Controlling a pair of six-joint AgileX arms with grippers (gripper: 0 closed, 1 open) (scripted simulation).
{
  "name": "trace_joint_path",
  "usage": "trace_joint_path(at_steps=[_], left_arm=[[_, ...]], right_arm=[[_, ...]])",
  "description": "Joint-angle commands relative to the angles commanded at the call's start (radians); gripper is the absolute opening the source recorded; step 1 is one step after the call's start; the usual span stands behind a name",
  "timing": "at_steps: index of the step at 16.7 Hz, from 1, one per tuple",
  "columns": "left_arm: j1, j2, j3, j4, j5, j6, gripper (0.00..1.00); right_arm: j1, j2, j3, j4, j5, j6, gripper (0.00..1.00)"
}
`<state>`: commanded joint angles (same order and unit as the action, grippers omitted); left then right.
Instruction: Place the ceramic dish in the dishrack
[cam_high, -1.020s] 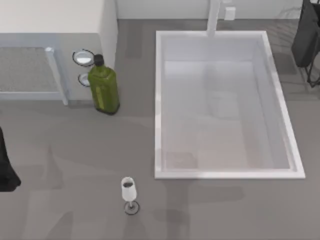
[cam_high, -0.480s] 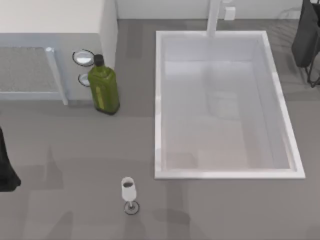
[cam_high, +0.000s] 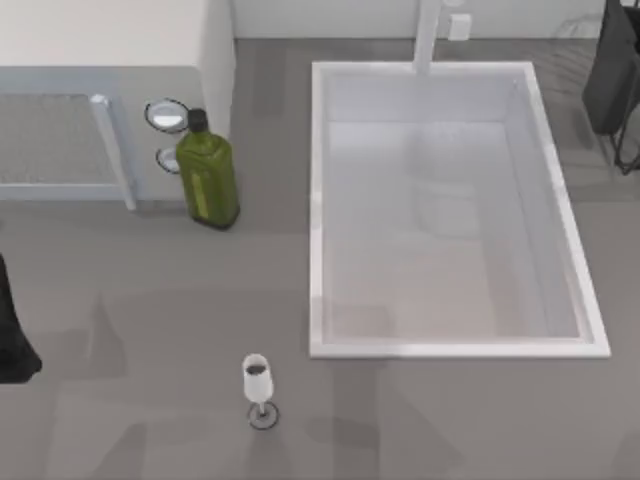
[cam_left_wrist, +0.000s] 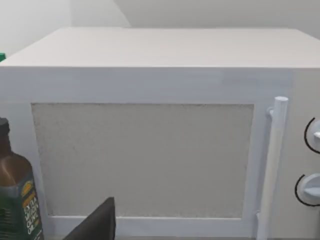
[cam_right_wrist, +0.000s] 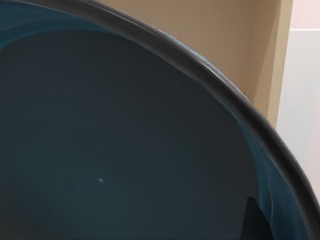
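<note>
We saw the dish (cam_right_wrist: 115, 150) close up in the right wrist view, its glossy teal inside facing the camera and its dark rim curving across in front of a beige wall. One dark finger (cam_right_wrist: 254, 221) of the right gripper (cam_right_wrist: 256, 225) lay against the inside of the dish just below the rim. We took the gripper to be clamped on the dish at that edge, though the other finger was hidden.

From above, a dark part of the dishrack stood at the far right corner of the table, beyond the sink (cam_high: 318, 200). Thin dark wires of the rack (cam_high: 627, 150) showed just beside it at the table's right edge.

The left arm (cam_high: 12, 335) sat at the left edge of the table, well apart from the sink. Its wrist camera faced the front of the white microwave (cam_left_wrist: 150, 85), with the handle (cam_left_wrist: 272, 165) and two dials beside the mesh door. The left gripper (cam_left_wrist: 97, 224) was only a dark sliver there, and we could not tell how it stood.

A green bottle (cam_high: 207, 175) stood upright just beside the microwave's dials. A wine glass (cam_high: 258, 385) stood alone near the front of the table, left of the sink's near corner.
</note>
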<state>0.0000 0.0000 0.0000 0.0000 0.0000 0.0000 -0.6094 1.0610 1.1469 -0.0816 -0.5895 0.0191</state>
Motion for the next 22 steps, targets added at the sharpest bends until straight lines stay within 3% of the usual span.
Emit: trace_joint_path(at_steps=[12, 20, 22], left_arm=[[0.000, 0.000, 0.000, 0.000, 0.000, 0.000, 1.00], [0.000, 0.000, 0.000, 0.000, 0.000, 0.000, 1.00], [0.000, 0.000, 0.000, 0.000, 0.000, 0.000, 1.00]], right_arm=[[0.259, 0.658, -0.139, 0.813, 0.269, -0.004, 0.00], [0.303, 0.736, -0.168, 0.905, 0.312, -0.003, 0.00], [0.303, 0.736, -0.168, 0.905, 0.312, -0.003, 0.15]])
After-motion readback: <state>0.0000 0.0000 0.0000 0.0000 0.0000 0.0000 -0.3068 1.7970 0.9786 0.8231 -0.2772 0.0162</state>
